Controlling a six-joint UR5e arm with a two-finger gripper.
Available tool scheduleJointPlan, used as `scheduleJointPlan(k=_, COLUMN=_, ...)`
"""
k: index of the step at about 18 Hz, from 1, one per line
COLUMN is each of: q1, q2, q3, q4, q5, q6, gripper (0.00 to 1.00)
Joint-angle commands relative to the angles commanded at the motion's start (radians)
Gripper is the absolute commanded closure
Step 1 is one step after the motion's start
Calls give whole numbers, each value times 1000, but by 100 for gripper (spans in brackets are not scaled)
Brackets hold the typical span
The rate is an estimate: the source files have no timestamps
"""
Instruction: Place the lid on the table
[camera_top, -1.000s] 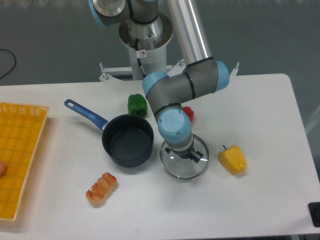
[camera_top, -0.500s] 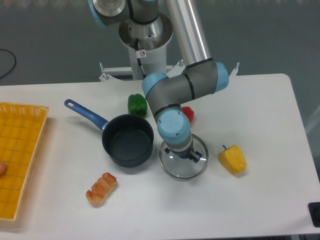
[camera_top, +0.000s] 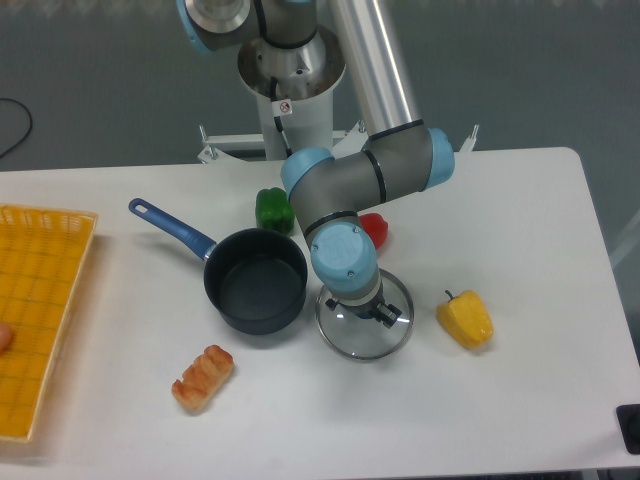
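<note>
The lid (camera_top: 364, 340), a clear glass disc with a silver rim, lies low over the white table (camera_top: 520, 220), just right of the saucepan; whether it touches the tabletop I cannot tell. My gripper (camera_top: 366, 312) points straight down over the lid's centre. The blue wrist hides the knob and most of the fingers. The lid shifts together with the gripper, so it looks held.
A dark saucepan (camera_top: 256, 281) with a blue handle stands left of the lid. A green pepper (camera_top: 273, 210) and a red item (camera_top: 374, 228) lie behind, a yellow pepper (camera_top: 465, 320) to the right, a bread roll (camera_top: 203, 378) at the front left. A yellow grid tray (camera_top: 35, 310) sits at the left edge.
The wrist and the lid beneath it have drifted a few pixels to the left together. Everything else is where it was.
</note>
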Motion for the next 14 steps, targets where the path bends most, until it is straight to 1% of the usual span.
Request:
scheduleJointPlan(k=10, q1=0, q2=0, q3=0, q4=-2, q5=2, q6=0, gripper=58)
scheduleJointPlan(k=11, q1=0, q2=0, q3=2, q4=0, q5=2, q6=0, gripper=56)
scheduleJointPlan(k=14, q1=-2, q2=-3, q3=0, q4=0, q5=20, q6=-2, gripper=56)
